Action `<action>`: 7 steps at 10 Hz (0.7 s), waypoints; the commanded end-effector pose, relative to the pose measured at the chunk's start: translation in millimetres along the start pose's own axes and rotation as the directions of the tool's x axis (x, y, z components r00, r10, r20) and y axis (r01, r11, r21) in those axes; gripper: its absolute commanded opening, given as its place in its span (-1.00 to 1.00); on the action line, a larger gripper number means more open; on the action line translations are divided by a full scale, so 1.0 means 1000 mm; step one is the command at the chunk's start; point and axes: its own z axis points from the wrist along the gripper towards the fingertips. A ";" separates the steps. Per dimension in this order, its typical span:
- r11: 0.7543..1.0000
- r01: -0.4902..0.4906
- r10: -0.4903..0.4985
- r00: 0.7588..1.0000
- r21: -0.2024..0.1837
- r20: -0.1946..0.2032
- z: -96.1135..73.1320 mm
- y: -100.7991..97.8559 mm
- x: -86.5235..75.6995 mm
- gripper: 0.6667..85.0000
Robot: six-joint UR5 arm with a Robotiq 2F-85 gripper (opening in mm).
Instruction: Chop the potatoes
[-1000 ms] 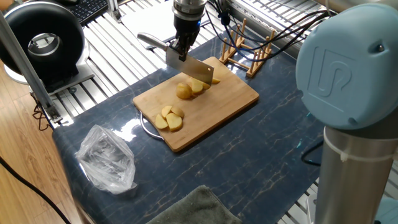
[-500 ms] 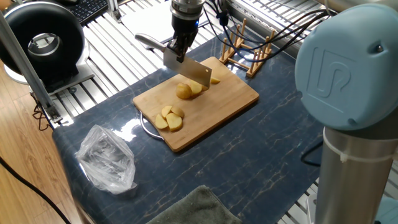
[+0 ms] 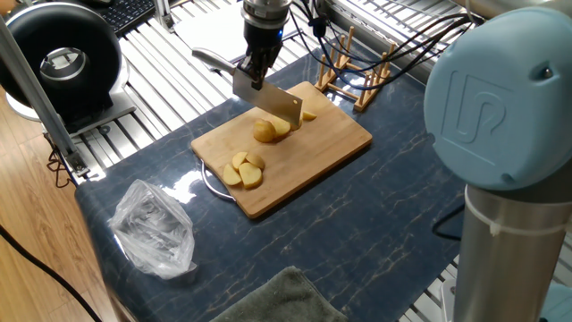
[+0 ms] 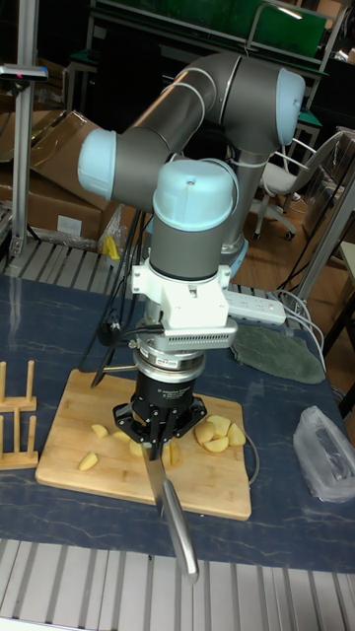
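Potatoes (image 3: 264, 131) lie in pieces on the bamboo cutting board (image 3: 332, 146) on the counter (image 3: 375, 224): one cluster mid-board beneath the cleaver (image 3: 269, 100), another cluster (image 3: 243, 169) near the board's left corner. The gripper (image 3: 255, 68) has its jaws closed on the cleaver's top edge near the handle, blade raised just above the pieces.

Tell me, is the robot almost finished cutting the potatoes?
Partly. Some cut potato pieces already lie in a little pile near the board's front corner, and a small piece sits behind the blade. Right now the gripper holds the cleaver just above the potato in the middle of the bamboo cutting board. That rounded chunk looks uncut, so it likely needs more chops.
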 end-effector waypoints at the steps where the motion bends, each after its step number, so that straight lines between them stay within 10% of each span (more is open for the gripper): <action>1: 1.000 0.020 -0.020 1.000 -0.003 0.010 -0.002 -0.003 -0.003 -0.99; 7: 0.999 0.032 -0.031 0.999 -0.020 0.025 -0.002 -0.005 -0.005 -0.99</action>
